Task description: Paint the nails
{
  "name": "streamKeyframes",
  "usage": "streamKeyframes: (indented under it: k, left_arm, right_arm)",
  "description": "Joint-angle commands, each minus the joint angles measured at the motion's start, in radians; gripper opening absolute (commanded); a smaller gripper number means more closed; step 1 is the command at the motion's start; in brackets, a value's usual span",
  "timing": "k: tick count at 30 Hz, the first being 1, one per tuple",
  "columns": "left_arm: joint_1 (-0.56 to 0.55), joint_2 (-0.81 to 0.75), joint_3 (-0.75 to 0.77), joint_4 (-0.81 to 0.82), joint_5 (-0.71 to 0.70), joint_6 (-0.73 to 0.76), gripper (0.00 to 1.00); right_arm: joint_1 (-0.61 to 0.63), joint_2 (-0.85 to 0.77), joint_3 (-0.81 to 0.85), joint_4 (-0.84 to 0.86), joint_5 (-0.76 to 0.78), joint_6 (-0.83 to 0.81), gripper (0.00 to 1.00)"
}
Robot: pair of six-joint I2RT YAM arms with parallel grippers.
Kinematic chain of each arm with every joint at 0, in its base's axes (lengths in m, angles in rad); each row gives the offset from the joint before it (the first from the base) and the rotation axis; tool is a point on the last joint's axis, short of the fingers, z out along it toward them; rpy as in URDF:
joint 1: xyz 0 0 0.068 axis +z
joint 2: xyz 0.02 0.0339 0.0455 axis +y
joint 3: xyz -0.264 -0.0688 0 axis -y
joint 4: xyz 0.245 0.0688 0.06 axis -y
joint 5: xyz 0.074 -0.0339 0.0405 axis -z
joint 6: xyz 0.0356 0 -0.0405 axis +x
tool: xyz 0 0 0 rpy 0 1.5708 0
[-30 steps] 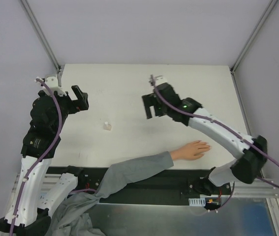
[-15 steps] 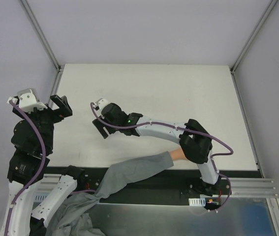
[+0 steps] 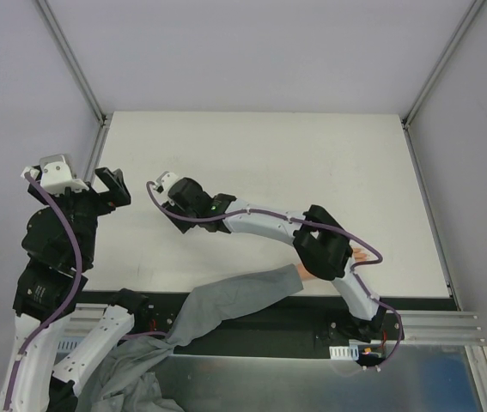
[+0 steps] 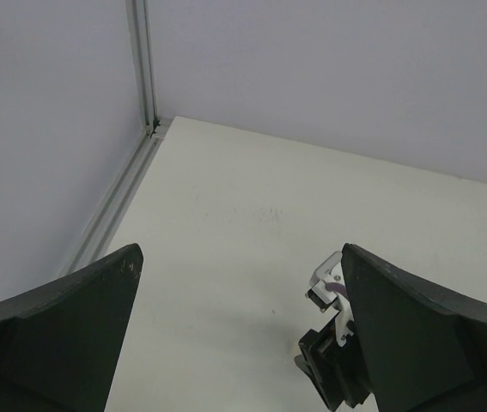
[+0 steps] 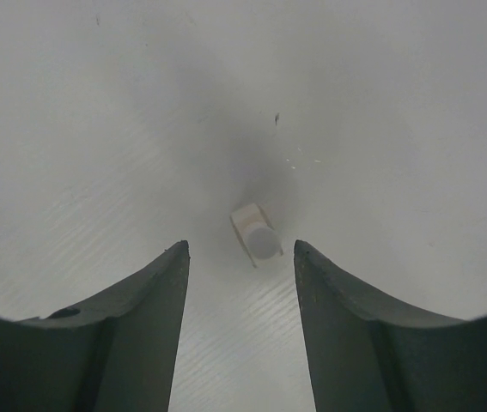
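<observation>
The nails are too small to make out from where I stand. They belong to a pale peach hand (image 3: 358,254) lying flat on the white tabletop (image 3: 312,154), close to its near edge and right of centre. Only the fingertips and a part by the wrist show, because the black elbow of the right arm (image 3: 320,247) hangs directly over the rest. A grey fabric sleeve (image 3: 234,296) runs from the wrist down and to the left, off the table's front edge. From that elbow the white-and-black forearm reaches leftward across the table, a purple cable (image 3: 159,199) looping by its wrist. It ends in the right gripper (image 5: 239,248), low over the left-centre of the surface. Its own camera shows the two dark fingers (image 5: 153,300) standing apart. A small whitish bottle-like object with a rounded cap (image 5: 256,236) sits on the table just ahead of the gap, with clear space on either side, touched by neither finger. The jaws are about half open and closing, and grasp nothing. From above, the bottle is hidden under the gripper body. Well off to the left, raised beyond the table's left edge, the left gripper (image 3: 110,189) faces the far left corner. Its fingers are spread wide with nothing between them. Its camera looks past them at bare tabletop, the aluminium corner post (image 4: 144,69) and a plain grey wall (image 4: 355,77).
</observation>
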Motion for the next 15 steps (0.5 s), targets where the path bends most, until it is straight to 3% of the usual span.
streamKeyframes:
  k: [1, 13, 15]
  left_arm:
    - [-0.015, -0.003, -0.006, 0.014, 0.037, 0.027, 0.99]
    - [-0.026, 0.000, -0.013, 0.025, 0.077, 0.040, 0.99]
    - [-0.027, 0.000, -0.013, 0.027, 0.082, 0.041, 0.99]
  right_arm:
    - [-0.018, 0.009, 0.052, -0.013, -0.011, -0.016, 0.54]
    - [-0.017, 0.061, 0.090, -0.032, -0.041, -0.005, 0.47]
    - [-0.017, 0.067, 0.096, -0.040, -0.032, -0.007, 0.40]
